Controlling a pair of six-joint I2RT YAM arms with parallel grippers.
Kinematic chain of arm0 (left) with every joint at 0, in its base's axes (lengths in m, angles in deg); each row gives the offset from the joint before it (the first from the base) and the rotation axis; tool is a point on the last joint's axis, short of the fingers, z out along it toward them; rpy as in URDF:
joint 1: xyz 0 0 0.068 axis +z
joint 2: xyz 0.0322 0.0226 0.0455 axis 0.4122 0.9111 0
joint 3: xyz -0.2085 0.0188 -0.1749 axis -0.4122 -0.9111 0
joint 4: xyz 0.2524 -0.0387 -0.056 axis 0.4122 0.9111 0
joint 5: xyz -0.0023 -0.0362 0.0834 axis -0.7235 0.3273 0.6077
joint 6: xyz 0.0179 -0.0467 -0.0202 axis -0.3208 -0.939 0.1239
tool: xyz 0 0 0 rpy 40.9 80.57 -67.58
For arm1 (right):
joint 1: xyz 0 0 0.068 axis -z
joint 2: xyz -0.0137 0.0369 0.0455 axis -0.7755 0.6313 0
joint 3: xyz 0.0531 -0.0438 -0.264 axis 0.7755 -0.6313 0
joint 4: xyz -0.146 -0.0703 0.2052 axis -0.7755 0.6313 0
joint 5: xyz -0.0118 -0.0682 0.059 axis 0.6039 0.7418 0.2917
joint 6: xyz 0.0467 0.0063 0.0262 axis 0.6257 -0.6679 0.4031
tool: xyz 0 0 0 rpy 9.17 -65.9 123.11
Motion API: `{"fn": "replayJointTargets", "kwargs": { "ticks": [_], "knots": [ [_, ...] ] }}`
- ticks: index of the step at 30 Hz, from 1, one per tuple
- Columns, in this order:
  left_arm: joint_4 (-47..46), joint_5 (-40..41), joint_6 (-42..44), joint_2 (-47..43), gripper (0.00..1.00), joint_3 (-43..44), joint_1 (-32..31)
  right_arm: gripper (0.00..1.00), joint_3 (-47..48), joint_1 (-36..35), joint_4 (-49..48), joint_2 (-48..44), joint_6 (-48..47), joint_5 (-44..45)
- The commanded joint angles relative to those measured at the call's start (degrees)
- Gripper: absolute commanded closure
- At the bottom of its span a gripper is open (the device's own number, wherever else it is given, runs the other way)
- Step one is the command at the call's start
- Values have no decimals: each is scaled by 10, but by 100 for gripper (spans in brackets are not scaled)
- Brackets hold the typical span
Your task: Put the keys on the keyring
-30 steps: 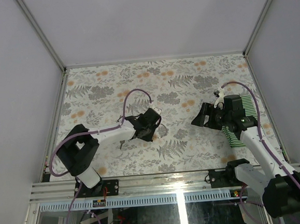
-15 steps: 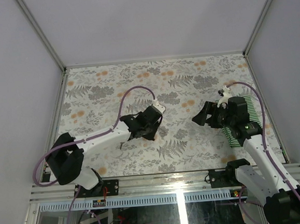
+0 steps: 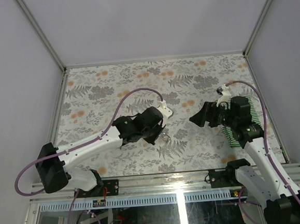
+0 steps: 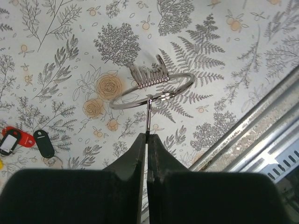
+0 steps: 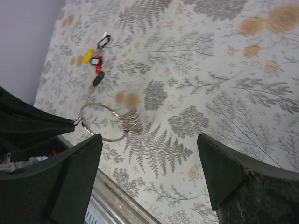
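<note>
Left wrist view is giving me the best read on progress. At its far left the keys (image 4: 14, 139) are lying loose on the floral table (image 4: 224, 56), a red tag and a black tag side by side, well apart from the keyring (image 4: 152, 88), and I am seeing none of them threaded on. Moving right, the left gripper (image 4: 146, 135) is pinching a thin wire stem (image 4: 148, 114) that runs up to the ring, its fingers pressed tight together on it. The ring is near the table's front edge, and it is hanging clear of the cloth. In the top view, the right gripper (image 5: 149, 156) is hovering over bare table with its fingers spread wide and nothing between them. I am judging that only the first part is done: the ring is secured. Picking up a key, bringing it over and working it onto the wire are all not yet begun.
</note>
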Motion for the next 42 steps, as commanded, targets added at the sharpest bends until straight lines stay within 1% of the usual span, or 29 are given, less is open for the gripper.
{"fn": "replayJointTargets", "kwargs": {
  "ticks": [1,3,7,11,14,16,18,20,24,27,31,36,42],
  "knots": [
    [28,-28,56,-35,100,34,-6,12,7,-3,-88,-11,-3,-140],
    [33,-39,68,-46,100,38,-6,13,4,-7,-109,-16,4,-163],
    [53,-69,86,-64,100,57,-6,14,2,-33,-138,-35,9,-178],
    [62,-97,98,-82,100,72,-6,18,-10,-75,-185,-51,25,-176],
    [64,-107,107,-95,100,77,-6,21,-17,-95,-228,-51,59,-171],
    [65,-104,113,-101,100,79,-6,28,-12,-103,-232,-33,86,-158],
    [68,-96,119,-104,100,82,-5,36,1,-113,-214,-6,117,-145],
    [68,-89,124,-104,100,84,-6,40,10,-132,-201,17,148,-135],
    [64,-74,127,-102,100,87,-6,39,13,-191,-199,27,220,-77],
    [64,-68,132,-97,100,90,-7,39,14,-221,-194,23,271,-43],
    [63,-68,138,-93,100,95,-7,39,21,-231,-176,25,325,-19],
    [63,-71,148,-86,100,105,-13,39,31,-235,-153,30,353,1],
    [64,-68,156,-76,100,119,-24,40,43,-242,-154,45,372,-10]
  ]
}}
